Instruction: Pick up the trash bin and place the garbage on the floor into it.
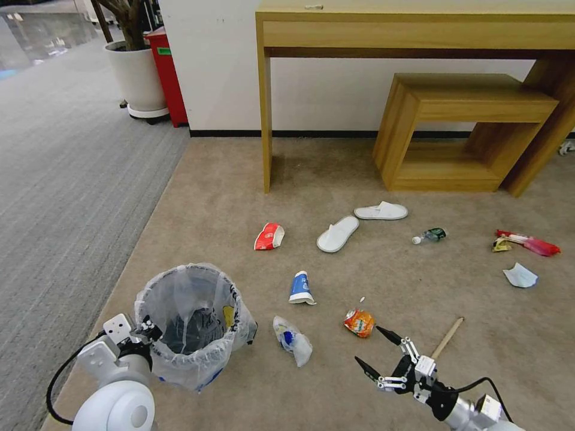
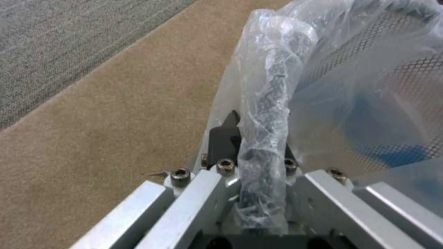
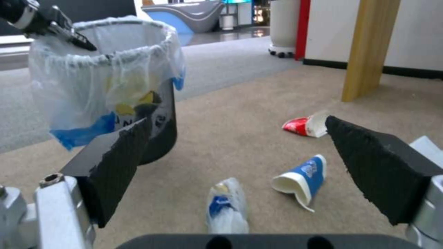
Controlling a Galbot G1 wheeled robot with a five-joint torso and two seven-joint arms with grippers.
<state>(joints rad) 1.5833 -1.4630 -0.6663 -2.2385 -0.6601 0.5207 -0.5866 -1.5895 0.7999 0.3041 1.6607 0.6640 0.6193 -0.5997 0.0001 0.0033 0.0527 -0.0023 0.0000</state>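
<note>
The trash bin (image 1: pixel 191 323), black with a crinkled clear bag over its rim, is at the front left on the beige floor (image 1: pixel 209 197). My left gripper (image 1: pixel 147 329) is shut on its near rim; the left wrist view shows the bagged rim (image 2: pixel 268 103) clamped between the fingers (image 2: pixel 224 138). My right gripper (image 1: pixel 374 350) hangs open low at the front right, close to an orange can (image 1: pixel 359 322) and a wooden stick (image 1: pixel 447 337). In the right wrist view a blue cup (image 3: pixel 302 176), a red cup (image 3: pixel 304 125) and a crumpled plastic bag (image 3: pixel 228 207) lie ahead of its pads (image 3: pixel 122 155).
Two white slippers (image 1: pixel 337 233), a small bottle (image 1: pixel 430 235), a red wrapper (image 1: pixel 530 242) and white paper (image 1: pixel 520 275) lie farther out. A wooden desk (image 1: pixel 413 30) and stool (image 1: pixel 467 129) stand against the wall. Grey striped carpet (image 1: pixel 66 179) runs along the left, with a planter (image 1: pixel 136 75).
</note>
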